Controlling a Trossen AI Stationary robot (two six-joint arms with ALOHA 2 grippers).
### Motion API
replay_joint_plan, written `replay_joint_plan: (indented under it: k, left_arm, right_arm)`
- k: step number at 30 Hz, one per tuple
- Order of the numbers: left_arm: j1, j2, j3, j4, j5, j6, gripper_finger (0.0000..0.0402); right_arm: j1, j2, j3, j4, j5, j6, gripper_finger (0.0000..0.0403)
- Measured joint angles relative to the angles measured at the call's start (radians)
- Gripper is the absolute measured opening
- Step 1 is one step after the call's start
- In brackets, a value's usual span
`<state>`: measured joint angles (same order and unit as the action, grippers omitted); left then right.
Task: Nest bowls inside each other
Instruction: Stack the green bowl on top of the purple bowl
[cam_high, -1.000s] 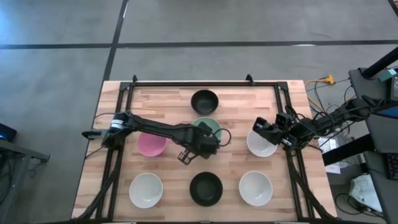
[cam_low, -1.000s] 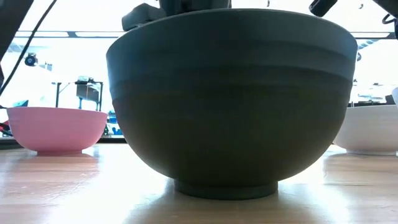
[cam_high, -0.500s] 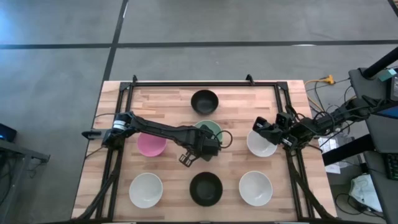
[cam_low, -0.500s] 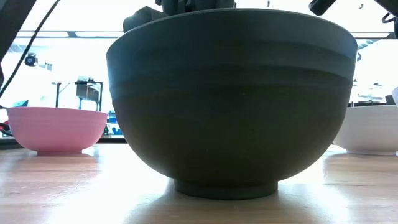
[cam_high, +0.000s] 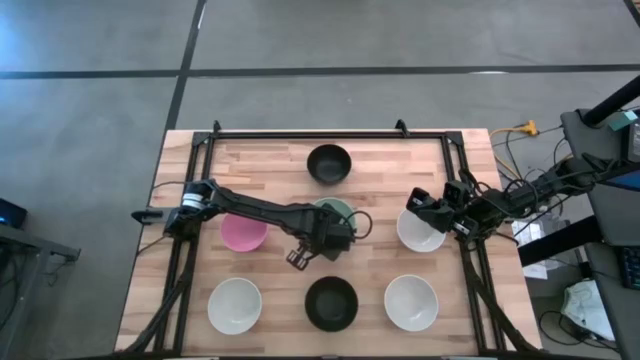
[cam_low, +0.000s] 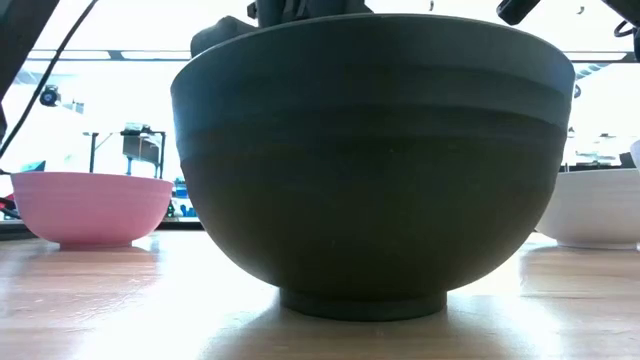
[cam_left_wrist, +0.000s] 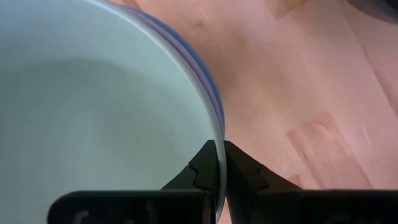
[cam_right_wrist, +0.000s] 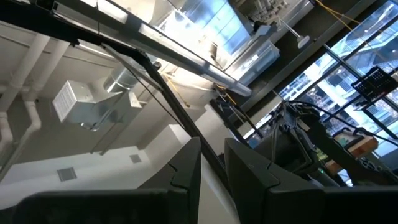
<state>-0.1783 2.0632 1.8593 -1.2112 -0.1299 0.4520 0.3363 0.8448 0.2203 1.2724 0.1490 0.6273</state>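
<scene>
A mint green bowl (cam_high: 340, 206) sits mid-table, nested in at least one bluish-lavender bowl whose rim (cam_left_wrist: 210, 87) shows just outside it. My left gripper (cam_high: 330, 228) is shut on the mint bowl's near rim. Standing singly on their bases are a black bowl (cam_high: 329, 163) at the far side, a pink bowl (cam_high: 243, 233), a white bowl (cam_high: 422, 233), and along the near edge a white bowl (cam_high: 235, 305), a black bowl (cam_high: 331, 303) and a white bowl (cam_high: 411, 302). My right gripper (cam_high: 415, 205) hovers over the right white bowl's far-left rim, fingers narrowly open, touching nothing. My left gripper (cam_left_wrist: 220, 146) pinches the mint green bowl's rim (cam_left_wrist: 218, 138) on its near side. One finger (cam_left_wrist: 205, 168) is inside the bowl and the other finger (cam_left_wrist: 241, 173) is outside. The fingers come slanting from the near-left and above. The bowl sits in the stack on the table.
The wooden table (cam_high: 270, 160) has a black frame along its edges. In the low view the near black bowl (cam_low: 365, 160) fills the picture, with the pink bowl (cam_low: 90, 208) and a white bowl (cam_low: 600, 208) behind it. Bare wood lies at the far-left and far-right corners.
My left wrist has shifted slightly toward the table's near edge while its fingers stay on the mint bowl's rim. The mint bowl has moved slightly down and toward the near edge with them; the other bowls have kept their places.
</scene>
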Motion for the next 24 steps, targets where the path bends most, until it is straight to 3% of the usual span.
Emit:
replay_joint_plan:
  k: [9,15,20,24]
  left_arm:
    - [0.002,-0.003,0.008,0.0,-0.001,-0.054,0.0087]
    - [0.001,-0.075,0.017,0.0,-0.005,-0.08,0.0138]
    - [0.003,-0.117,0.014,0.005,-0.012,-0.155,0.0136]
    - [0.003,-0.114,-0.004,0.008,-0.026,-0.159,0.0091]
  right_arm:
    - [0.0,0.0,0.0,0.0,0.0,0.0,0.0068]
    - [0.0,0.0,0.0,-0.001,0.0,0.0,0.0068]
    - [0.0,0.0,0.0,-0.005,0.0,0.0,0.0068]
    - [0.0,0.0,0.0,-0.009,0.0,0.0,0.0068]
